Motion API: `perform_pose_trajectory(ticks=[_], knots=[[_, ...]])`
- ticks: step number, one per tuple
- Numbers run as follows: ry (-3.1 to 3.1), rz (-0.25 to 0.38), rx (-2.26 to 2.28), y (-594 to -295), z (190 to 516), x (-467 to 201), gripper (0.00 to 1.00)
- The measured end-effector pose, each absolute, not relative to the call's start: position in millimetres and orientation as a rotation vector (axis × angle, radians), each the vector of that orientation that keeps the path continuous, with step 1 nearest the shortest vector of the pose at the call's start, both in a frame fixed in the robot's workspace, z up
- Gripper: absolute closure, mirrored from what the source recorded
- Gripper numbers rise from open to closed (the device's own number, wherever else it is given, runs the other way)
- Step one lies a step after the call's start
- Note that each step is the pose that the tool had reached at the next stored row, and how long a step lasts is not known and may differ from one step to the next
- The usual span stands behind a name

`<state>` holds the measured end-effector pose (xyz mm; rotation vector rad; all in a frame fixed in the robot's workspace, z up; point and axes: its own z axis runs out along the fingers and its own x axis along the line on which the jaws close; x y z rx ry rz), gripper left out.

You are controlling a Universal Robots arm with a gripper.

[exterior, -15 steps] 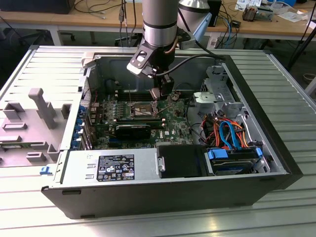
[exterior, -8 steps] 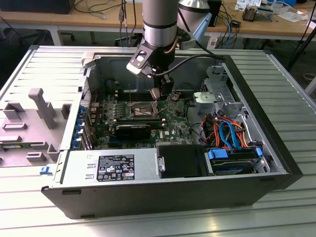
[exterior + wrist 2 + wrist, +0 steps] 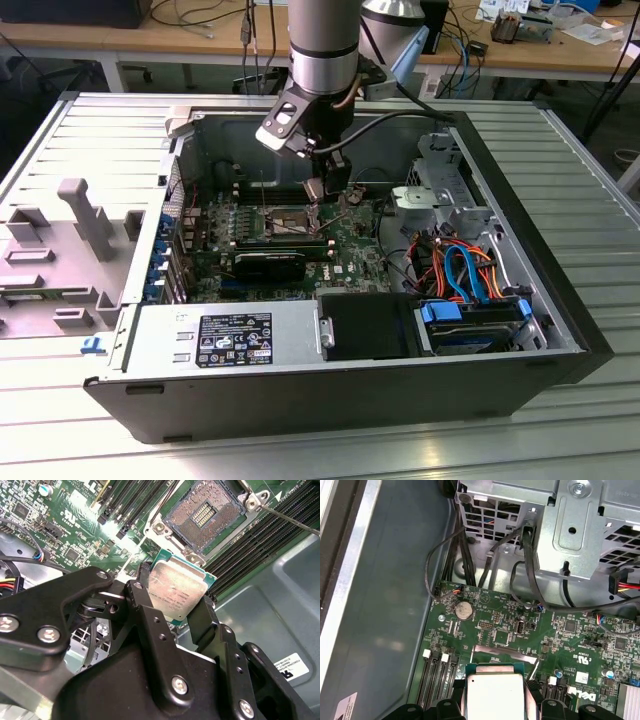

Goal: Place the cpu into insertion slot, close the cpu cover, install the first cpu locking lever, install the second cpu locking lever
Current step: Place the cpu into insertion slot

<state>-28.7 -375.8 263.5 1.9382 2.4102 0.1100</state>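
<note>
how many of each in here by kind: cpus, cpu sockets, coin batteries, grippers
cpu: 1, clamped between the fingers above the board
insertion slot: 1, uncovered, no chip in it
coin cell battery: 1, on the green board
gripper: 1, shut on the cpu
total: 4

Print too small to read on power supply label [image 3: 236, 338] and cpu [image 3: 175, 590]
</note>
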Motion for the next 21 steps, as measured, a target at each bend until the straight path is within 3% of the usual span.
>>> perform_pose_trajectory(ticks=[21], knots=[[2.364, 0.108, 1.992, -376.3, 263.2, -28.7, 0.45]])
